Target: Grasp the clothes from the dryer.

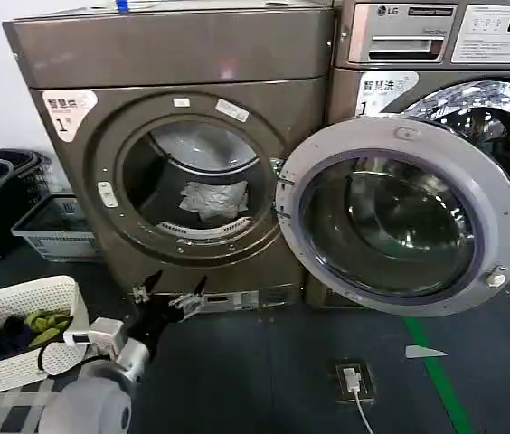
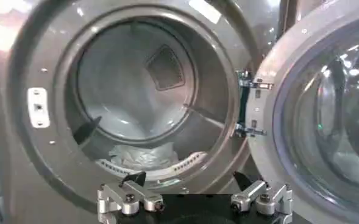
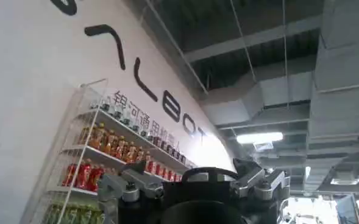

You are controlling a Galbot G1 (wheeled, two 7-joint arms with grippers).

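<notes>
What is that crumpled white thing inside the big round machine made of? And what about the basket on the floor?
The clothes look like soft, thin fabric: pale, wrinkled and shapeless, slumped in the dryer drum. The dryer's body looks like brushed metal with a dull sheen. The basket is probably white plastic, given its stiff lattice walls.

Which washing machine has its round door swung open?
The dryer on the left, with the plain flat front and a "1" sticker. Its door hangs wide open, showing the clothes inside. The LG machine beside it has buttons on top.
</notes>
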